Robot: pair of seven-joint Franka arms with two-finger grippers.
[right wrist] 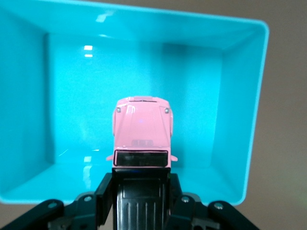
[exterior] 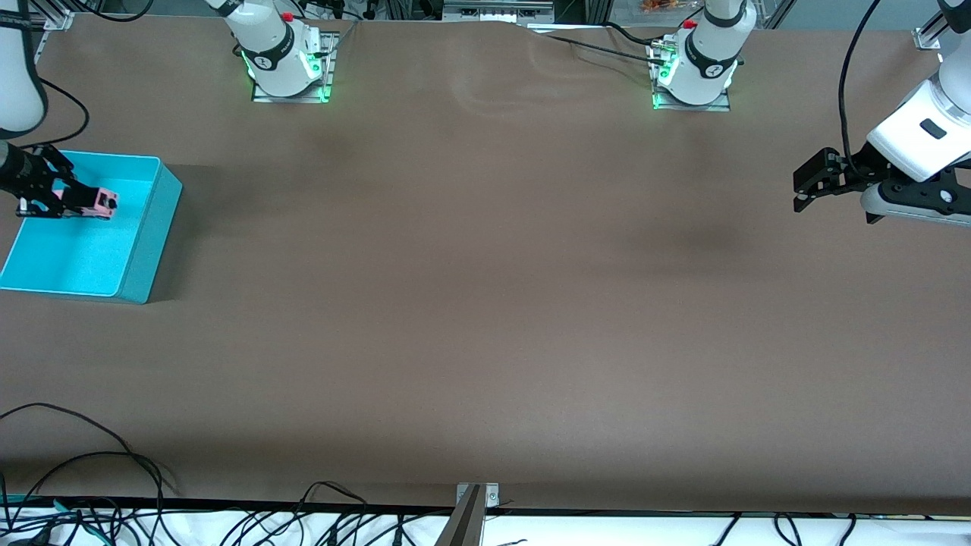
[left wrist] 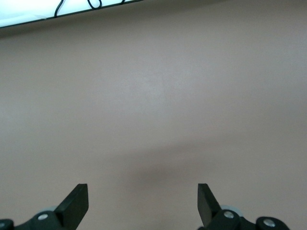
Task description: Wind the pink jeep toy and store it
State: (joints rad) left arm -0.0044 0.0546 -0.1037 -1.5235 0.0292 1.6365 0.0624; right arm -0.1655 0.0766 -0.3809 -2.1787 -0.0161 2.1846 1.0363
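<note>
Hanging over the turquoise bin (exterior: 144,250) at the right arm's end of the table (exterior: 485,303), the pink jeep toy (right wrist: 141,132) is clamped at its rear flanks in the right pincer (right wrist: 141,184). It is judged light, rigid and smooth-sided, best gripped across the body sides. The left pincer (left wrist: 143,203) is held apart, waiting over bare table.

Light pink jeep toy (exterior: 102,202) with black roof, held level over turquoise bin (exterior: 155,227).

Brown table (exterior: 485,303), cables (exterior: 114,523) along edge
</note>
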